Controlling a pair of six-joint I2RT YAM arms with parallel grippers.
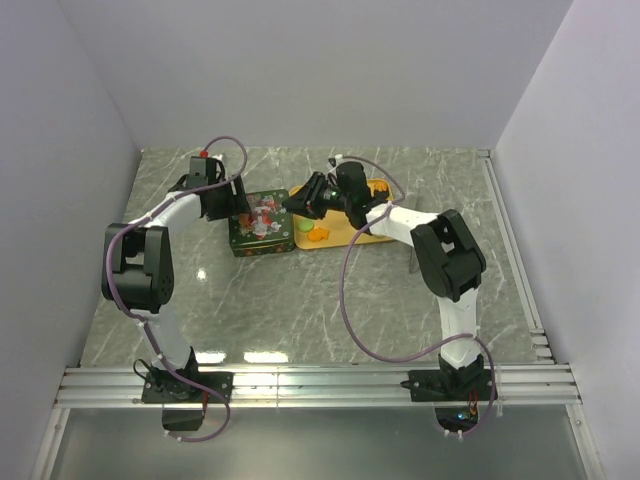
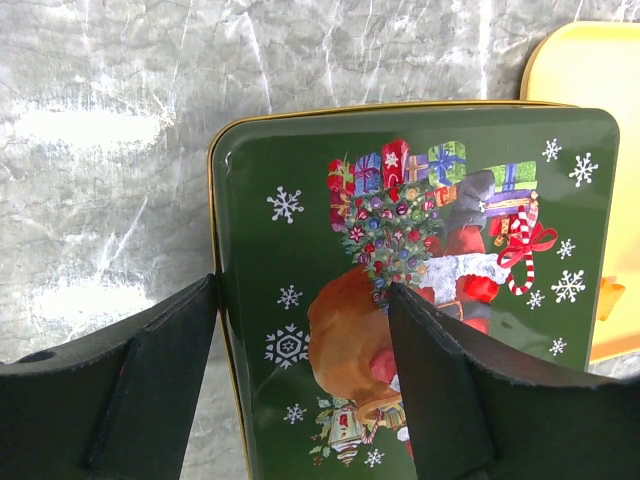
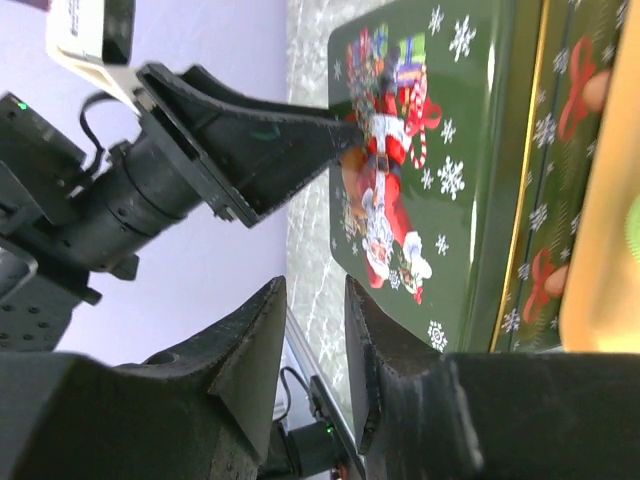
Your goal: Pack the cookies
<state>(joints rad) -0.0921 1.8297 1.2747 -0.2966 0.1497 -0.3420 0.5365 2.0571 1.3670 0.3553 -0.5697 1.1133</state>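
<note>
fingers (image 2: 160, 380) of the left gripper (image 2: 302, 290) stand wide apart and hold nothing; one hangs just outside the tin's edge, the other over its lid. fingers (image 3: 250, 350) of the right gripper (image 3: 312, 290) show only a narrow gap with nothing in it, and they hover near the tin's side that faces the tray.

the green christmas tin (image 1: 262, 222) sits mid-table with its lid on, so what it holds is hidden. the yellow tray (image 1: 350, 241) lies just beside it at 3 o'clock, and a few cookies (image 1: 318, 236), orange and green, lie on the tray's end nearest the tin. judging from that, the packing is not finished: at least these pieces are outside the tin, and how many are inside cannot be told.

the shut lid looks like the main obstacle, since nothing more can go in until it comes off. the left gripper crowds the tin from 10 o'clock and the right from 2 o'clock, so the two arms are close together. the right arm's purple cable (image 1: 350, 320) loops over the table toward 6 o'clock, well apart from the tin.
</note>
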